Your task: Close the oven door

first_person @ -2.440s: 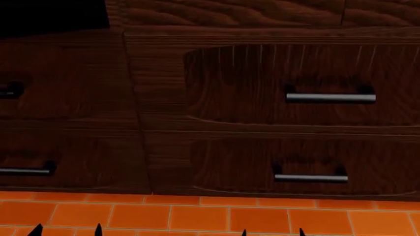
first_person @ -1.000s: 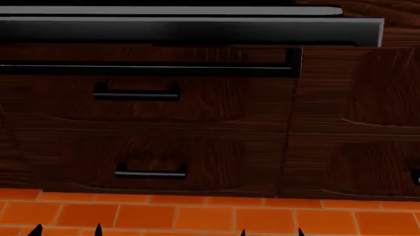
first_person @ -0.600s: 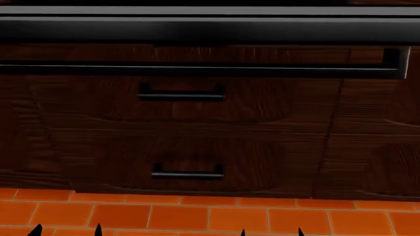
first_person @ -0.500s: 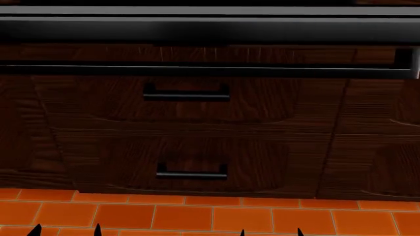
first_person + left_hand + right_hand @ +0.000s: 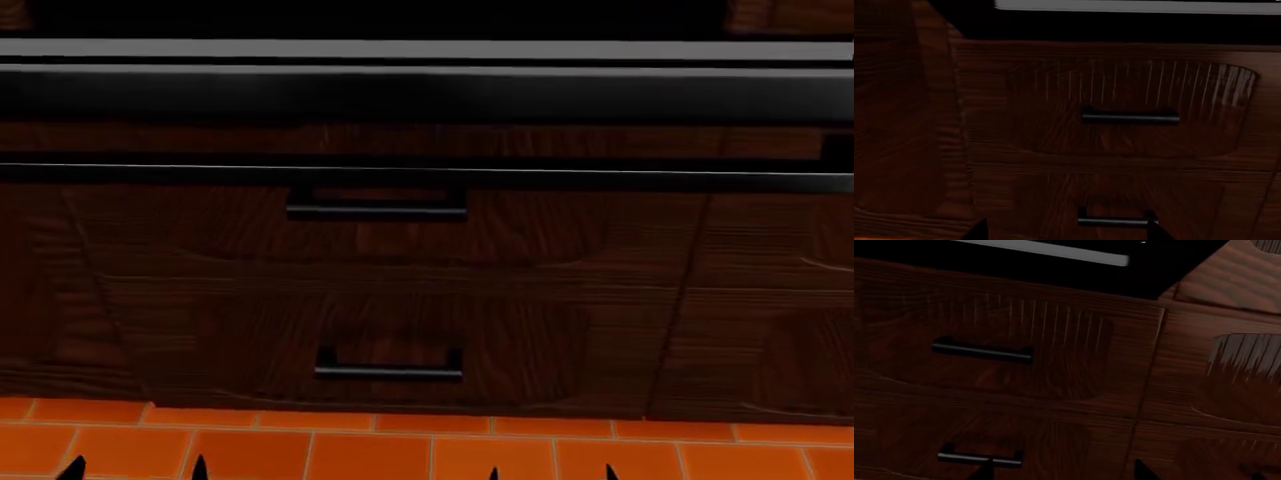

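Only the black tips of the fingers show. In the head view the left gripper (image 5: 134, 467) appears as two small dark points at the bottom edge over the orange floor tiles (image 5: 400, 455), and the right gripper (image 5: 551, 472) as two more points further along the same edge. On each side the two tips stand clearly apart with bare tile between them, and nothing is held. The arms themselves are out of sight, so their pose cannot be told beyond this: both grippers sit low, near the floor line, side by side and aimed forward at the cabinet front. The wrist views agree. The left wrist view catches its tips (image 5: 979, 231) at the frame edge, spread wide, facing the upper drawer (image 5: 1127, 107) with its short bar handle and the lower drawer (image 5: 1121, 200) under it. The right wrist view, tilted, shows its own tips (image 5: 984, 471) apart and facing the same pair of drawers, with a neighbouring wood cabinet front (image 5: 1227, 385) beside them.

The oven door (image 5: 427, 95) hangs open above the grippers and well apart from them: in the head view it is a wide glossy black slab seen edge-on across the whole frame, above the drawers, with its long bar handle (image 5: 427, 178) running just below it. In the wrist views only its dark underside and a pale strip (image 5: 1134, 6) show.
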Controlling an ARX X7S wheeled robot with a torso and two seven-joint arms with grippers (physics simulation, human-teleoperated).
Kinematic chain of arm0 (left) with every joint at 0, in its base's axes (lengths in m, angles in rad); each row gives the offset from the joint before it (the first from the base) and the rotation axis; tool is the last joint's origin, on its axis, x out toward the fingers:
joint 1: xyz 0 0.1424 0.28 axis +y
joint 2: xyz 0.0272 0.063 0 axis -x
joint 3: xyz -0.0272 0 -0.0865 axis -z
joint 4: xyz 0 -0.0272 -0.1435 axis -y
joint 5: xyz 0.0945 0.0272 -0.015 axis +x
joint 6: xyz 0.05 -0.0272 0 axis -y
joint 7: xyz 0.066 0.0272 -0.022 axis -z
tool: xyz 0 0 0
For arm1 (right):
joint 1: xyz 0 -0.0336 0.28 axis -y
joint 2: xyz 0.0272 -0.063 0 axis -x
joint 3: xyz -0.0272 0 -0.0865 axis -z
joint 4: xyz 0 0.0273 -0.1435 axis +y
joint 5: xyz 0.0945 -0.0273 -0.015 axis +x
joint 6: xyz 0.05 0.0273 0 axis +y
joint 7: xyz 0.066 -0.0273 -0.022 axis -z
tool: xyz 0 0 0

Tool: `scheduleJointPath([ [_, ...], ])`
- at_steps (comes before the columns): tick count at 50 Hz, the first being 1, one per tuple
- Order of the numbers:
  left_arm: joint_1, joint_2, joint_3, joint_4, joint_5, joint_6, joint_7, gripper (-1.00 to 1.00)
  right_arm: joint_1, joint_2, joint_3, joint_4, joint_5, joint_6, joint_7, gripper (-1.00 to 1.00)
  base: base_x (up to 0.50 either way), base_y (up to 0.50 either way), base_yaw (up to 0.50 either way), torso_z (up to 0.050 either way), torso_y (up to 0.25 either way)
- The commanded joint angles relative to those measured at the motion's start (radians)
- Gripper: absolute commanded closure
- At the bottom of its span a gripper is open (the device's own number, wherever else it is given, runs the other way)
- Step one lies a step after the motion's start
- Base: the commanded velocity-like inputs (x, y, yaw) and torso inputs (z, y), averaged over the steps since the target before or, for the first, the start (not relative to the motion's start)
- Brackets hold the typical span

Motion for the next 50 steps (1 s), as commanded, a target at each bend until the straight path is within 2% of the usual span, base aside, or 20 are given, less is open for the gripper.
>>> scheduleJointPath([
  [1,-0.002,-0.003,0.005,-0.005,-0.002,0.009,-0.002,-1.0,0.0,0.006,-0.006,-0.003,0.003,-0.002,0.003,-1.0,0.26,0.0,0.0,0.0,0.0],
  [50,-0.006,-0.018,0.025,-0.002,-0.014,0.012,-0.023,-1.0,0.002,0.02,-0.02,0.0,0.029,-0.019,0.02,-1.0,0.24,0.0,0.0,0.0,0.0],
])
